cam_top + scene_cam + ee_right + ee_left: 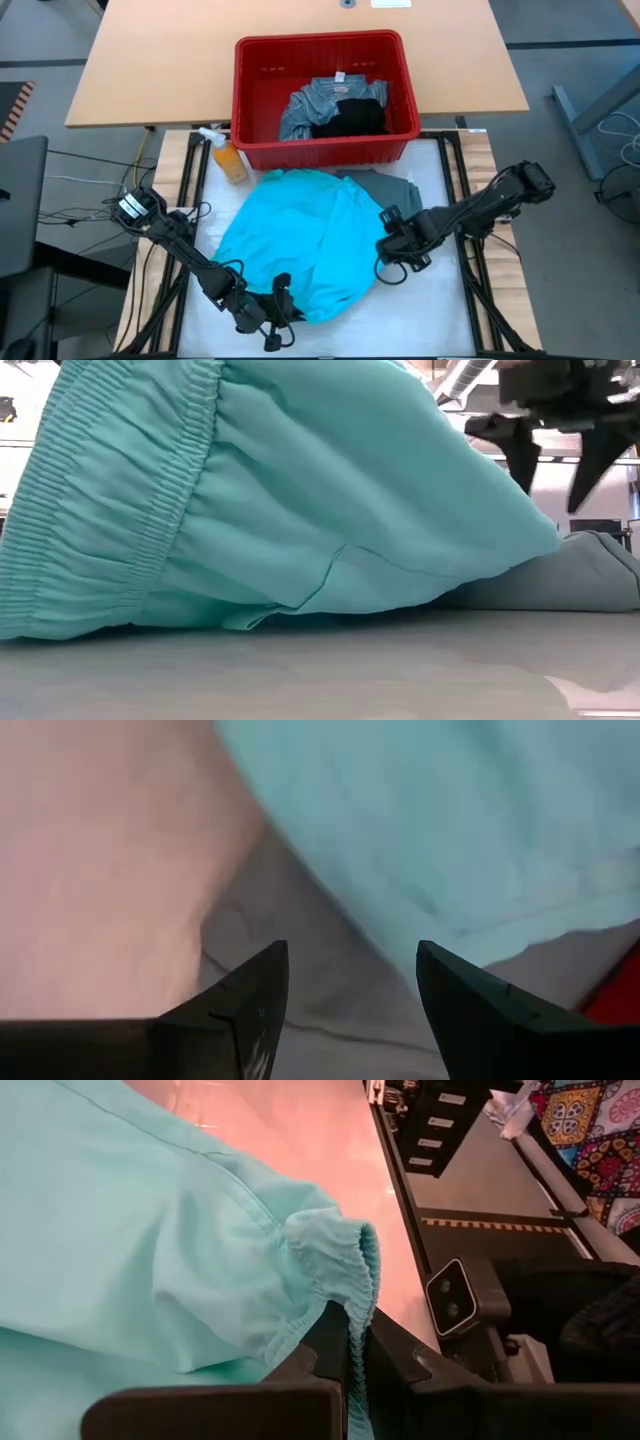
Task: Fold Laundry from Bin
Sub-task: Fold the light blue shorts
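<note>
The bright turquoise garment (300, 240) lies spread on the white table, over a muted grey-green garment (398, 186) that shows at its far right. My left gripper (283, 303) is shut on the turquoise garment's near edge. My right gripper (386, 238) is open and hangs a little above the turquoise garment's right edge, touching nothing; it also shows in the low view (553, 472). In the right wrist view its fingers stand over the grey-green cloth (300, 950). The red bin (250, 100) stands at the far side with the mottled blue-grey garment (315, 100) and the black garment (350, 118) inside. My left gripper pinches the turquoise garment's gathered elastic hem (352, 1312) between its two fingers, the edge running back between them. It comes in low from the table's near left side. The rest of the garment lies slack on the table beyond the fingers.
An orange spray bottle (228, 158) lies at the bin's near left corner. A wooden table (150, 70) stands behind the bin. Cables and dark frame rails run along both sides of the white work surface (430, 310).
</note>
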Robot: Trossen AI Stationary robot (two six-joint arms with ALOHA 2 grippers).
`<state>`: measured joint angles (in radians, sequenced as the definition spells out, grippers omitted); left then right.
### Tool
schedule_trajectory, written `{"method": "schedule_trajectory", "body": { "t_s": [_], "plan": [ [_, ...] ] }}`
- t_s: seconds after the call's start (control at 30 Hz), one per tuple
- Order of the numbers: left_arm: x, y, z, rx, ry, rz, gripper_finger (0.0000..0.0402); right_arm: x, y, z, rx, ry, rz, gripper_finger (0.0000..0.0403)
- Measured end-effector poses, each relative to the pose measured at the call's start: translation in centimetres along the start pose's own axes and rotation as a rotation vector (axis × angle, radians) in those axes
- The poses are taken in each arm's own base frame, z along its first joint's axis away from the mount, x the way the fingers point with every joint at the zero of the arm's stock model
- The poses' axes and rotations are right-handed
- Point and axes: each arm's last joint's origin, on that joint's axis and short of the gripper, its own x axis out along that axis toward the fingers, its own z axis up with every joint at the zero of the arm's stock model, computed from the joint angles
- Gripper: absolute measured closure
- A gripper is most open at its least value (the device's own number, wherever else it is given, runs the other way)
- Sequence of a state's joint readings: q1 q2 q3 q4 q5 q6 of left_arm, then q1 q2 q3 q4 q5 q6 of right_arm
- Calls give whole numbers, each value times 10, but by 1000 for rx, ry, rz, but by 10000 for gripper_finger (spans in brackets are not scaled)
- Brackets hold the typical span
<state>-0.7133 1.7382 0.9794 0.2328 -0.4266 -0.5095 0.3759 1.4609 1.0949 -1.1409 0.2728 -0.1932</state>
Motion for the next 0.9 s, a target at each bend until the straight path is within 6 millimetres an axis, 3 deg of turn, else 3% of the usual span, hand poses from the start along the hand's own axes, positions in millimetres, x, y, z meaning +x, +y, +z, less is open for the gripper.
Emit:
{"method": "schedule_trajectory", "body": {
  "t_s": [0.37,0.63,0.73,0.9],
  "plan": [
    [0,0,-1,-1,3,5,401,12,-4,4,-23,-39,-55,192],
    [-2,-4,-3,-5,8,0,401,37,-7,13,-97,63,-53,210],
    [-3,-5,-4,-2,4,8,401,44,-7,16,-105,81,-50,246],
    [-22,-12,2,18,-1,14,401,37,-4,19,-90,96,-45,367]
  ]
}}
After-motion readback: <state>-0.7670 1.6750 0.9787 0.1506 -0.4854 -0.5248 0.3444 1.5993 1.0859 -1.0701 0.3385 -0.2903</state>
